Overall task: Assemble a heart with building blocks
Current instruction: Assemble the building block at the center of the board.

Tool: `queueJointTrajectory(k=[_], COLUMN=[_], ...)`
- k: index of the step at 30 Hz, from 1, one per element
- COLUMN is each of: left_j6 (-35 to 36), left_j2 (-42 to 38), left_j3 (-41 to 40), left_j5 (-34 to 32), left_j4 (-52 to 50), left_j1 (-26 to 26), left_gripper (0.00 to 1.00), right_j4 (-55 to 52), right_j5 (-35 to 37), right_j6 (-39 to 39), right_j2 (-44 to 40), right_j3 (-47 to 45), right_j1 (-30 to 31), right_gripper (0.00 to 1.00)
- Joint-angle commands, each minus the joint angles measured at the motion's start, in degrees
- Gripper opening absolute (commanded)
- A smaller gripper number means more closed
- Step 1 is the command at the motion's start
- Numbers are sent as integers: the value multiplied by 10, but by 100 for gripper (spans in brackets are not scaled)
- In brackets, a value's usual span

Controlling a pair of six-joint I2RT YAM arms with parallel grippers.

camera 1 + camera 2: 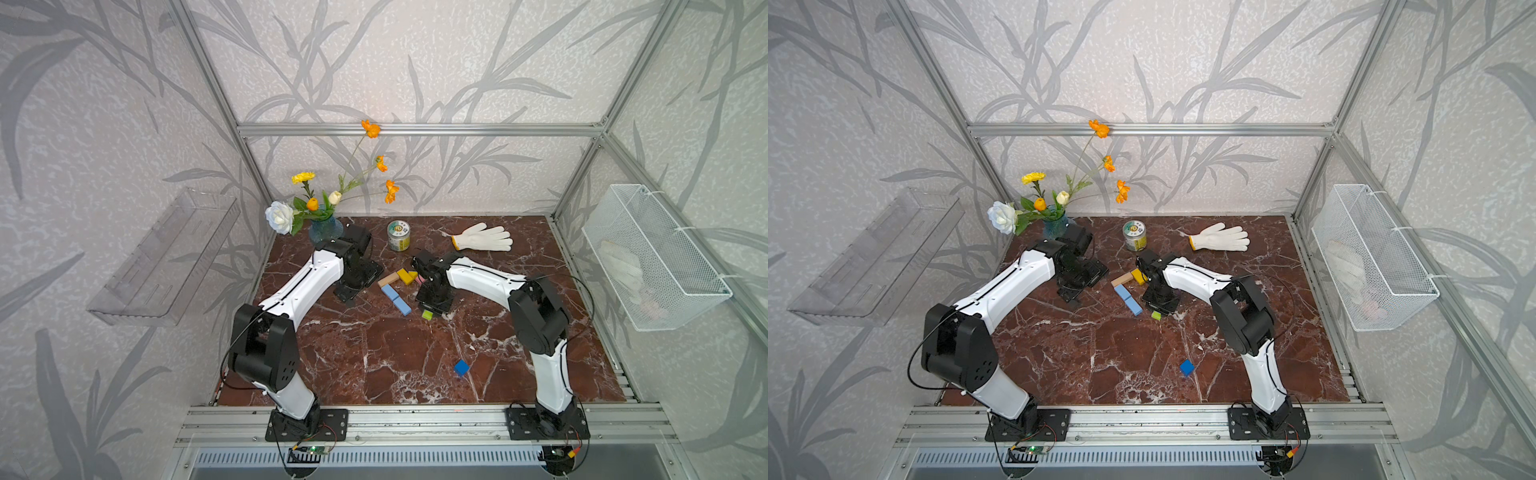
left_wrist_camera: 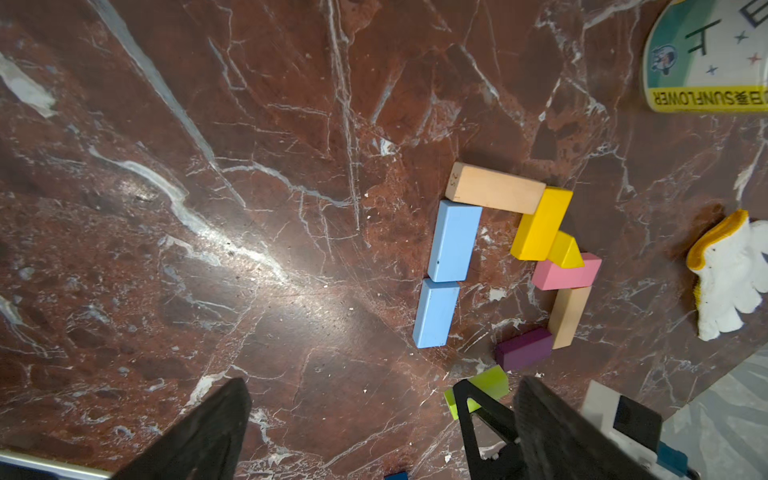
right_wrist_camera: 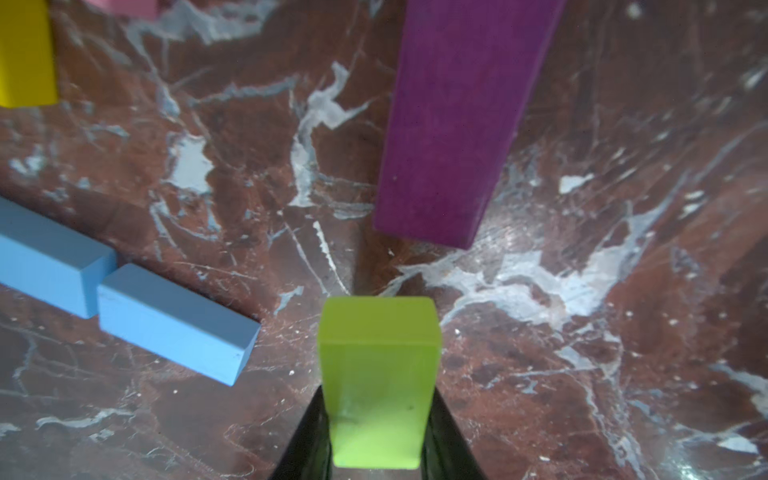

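While your right claw (image 3: 377,432) pinches the lime block (image 3: 378,357), left claw (image 2: 374,419) spread, lowering it askew could nudge the purple block (image 3: 453,124).

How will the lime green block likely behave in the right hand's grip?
Probably stiff: the lime green block shows crisp, undented edges while clamped in the right hand. Likely light, being small. Its flat faces should resist rolling once set down, though the smooth paint could slip.

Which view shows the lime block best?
Right wrist view: the lime block is large, clamped in the right gripper. Left wrist view shows it half hidden; both top views show only a small piece.
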Motion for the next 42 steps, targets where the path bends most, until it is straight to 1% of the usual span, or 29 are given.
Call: queueJointTrajectory(k=[1,15,36,38,39,41,42], left_j6=[-2,-13,-26,-25,-26,-25,-26], left_j2=[-33,-38,-35,-33,-32,-30,-30], left_j3=[-12,-26,-40,-40,-39,-38,-38], left_j5=[12,21,29,30,31,32,34], left_j4=[17,26,40,43,42,43,44], left_j1=[14,22,23,23,23,23,23], left_gripper=[99,99,99,99,99,99,99], right_j4=[-19,8,-7,-5,-5,-4,-7], right_j5=[1,-20,-19,-24,-26,-28,-30], right_j6=[22,37,24,22,21,19,17], right_j2=[4,28,49,52,52,55,56], right_j3=[1,-15,12,12,12,11,13], right_j1=[1,-12,-29,-30,-30,-30,-30], right_gripper=[0,0,0,12,21,46,60])
